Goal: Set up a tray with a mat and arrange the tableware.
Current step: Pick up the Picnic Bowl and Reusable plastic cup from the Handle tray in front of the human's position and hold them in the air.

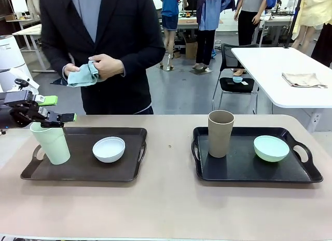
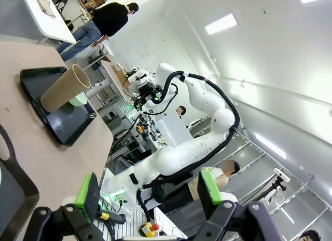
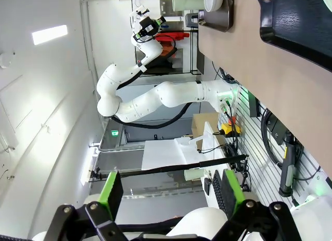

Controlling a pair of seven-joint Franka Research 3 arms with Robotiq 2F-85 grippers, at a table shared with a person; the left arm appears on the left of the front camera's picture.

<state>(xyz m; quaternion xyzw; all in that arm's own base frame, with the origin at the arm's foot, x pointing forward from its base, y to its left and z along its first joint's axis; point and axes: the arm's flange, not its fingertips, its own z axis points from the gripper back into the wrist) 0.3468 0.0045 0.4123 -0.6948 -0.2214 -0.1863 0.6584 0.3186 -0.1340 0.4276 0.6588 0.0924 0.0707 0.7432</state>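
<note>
Two dark trays lie on the table. The left tray (image 1: pixel 129 163) carries a pale green cup (image 1: pixel 51 143) and a white bowl (image 1: pixel 109 149). On the right tray (image 1: pixel 238 168) stand a tan-brown cup (image 1: pixel 220 133) and a mint green bowl (image 1: pixel 271 148). My left gripper (image 1: pixel 63 109) hovers open well above the table top, holding nothing. Its green pads (image 2: pixel 87 191) stand wide apart in the left wrist view, with the tan cup (image 2: pixel 65 89) beyond them. My right gripper (image 3: pixel 172 191) is open and empty, off the table's side. The person's hands hold a folded teal mat (image 1: pixel 83 75).
The person stands at the far edge behind the left tray. Bare tabletop (image 1: pixel 168 147) runs between the trays and along the near edge. A white table (image 1: pixel 280 69) with a beige cloth stands beyond on the right.
</note>
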